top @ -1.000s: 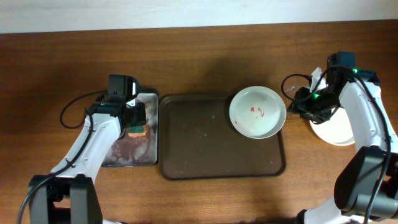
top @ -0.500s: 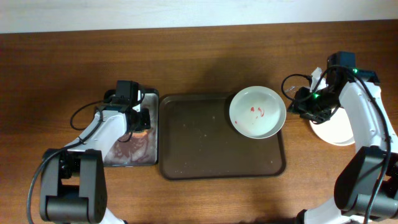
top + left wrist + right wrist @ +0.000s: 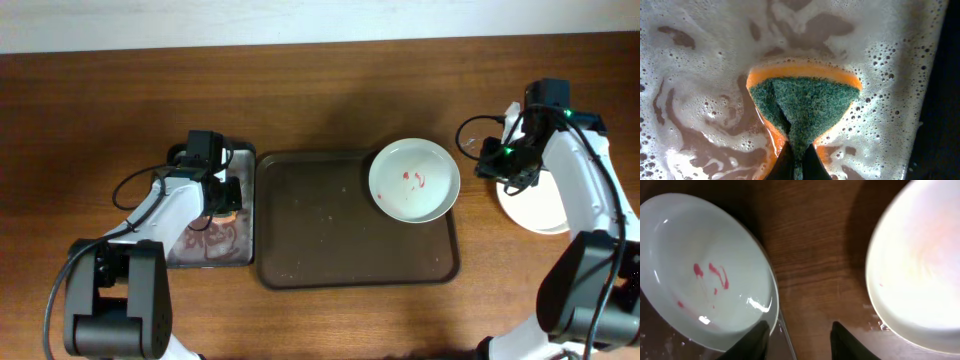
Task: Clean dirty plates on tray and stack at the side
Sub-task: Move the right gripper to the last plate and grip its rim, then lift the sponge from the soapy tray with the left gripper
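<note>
One white plate (image 3: 414, 180) smeared with red sauce sits in the far right corner of the dark brown tray (image 3: 330, 240). In the right wrist view this plate (image 3: 705, 275) fills the left side. My right gripper (image 3: 488, 165) hovers open over bare table between that plate and a plain white plate (image 3: 540, 205) at the side. Nothing is between its fingers (image 3: 800, 330). My left gripper (image 3: 222, 195) is down in the foamy black tray (image 3: 250, 215), shut on an orange and green sponge (image 3: 805, 105), which folds around the fingertips (image 3: 799, 167).
Soapy foam (image 3: 700, 50) covers the floor of the small black tray, which lies just left of the brown tray. The plain plate (image 3: 920, 265) rests on the wood near the table's right edge. Cables hang near the right arm (image 3: 470, 140).
My left gripper has closed on the sponge and the left arm has lowered into the foamy tray. My right gripper has shifted slightly away from the tray and narrowed a little.
</note>
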